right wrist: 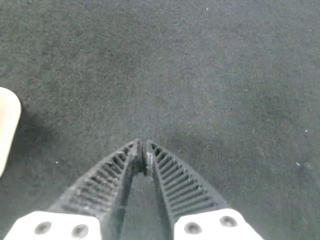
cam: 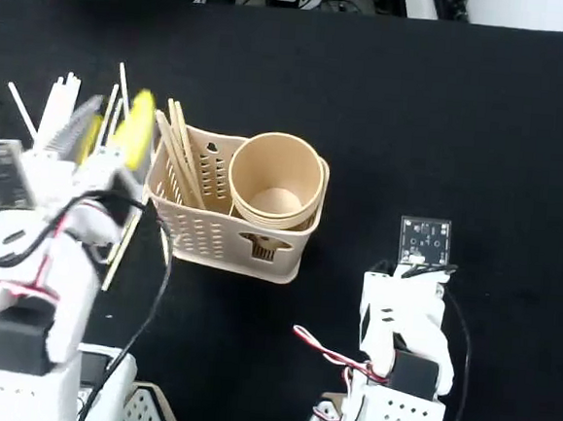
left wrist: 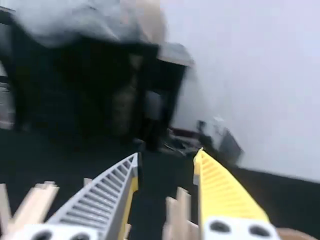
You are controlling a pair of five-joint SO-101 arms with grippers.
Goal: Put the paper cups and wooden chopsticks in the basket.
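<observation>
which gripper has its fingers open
The left gripper, by the basket: its grey and yellow fingers stand well apart. The right gripper is closed tip to tip above the black table.

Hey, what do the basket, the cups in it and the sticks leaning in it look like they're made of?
Basket: probably plastic, cream and matte, with moulded rows of small holes in its walls.
Cups: likely paper, tan and dull, with a thin rolled rim.
Sticks: apparently bare wood, pale, thin and straight, with no shine.
</observation>
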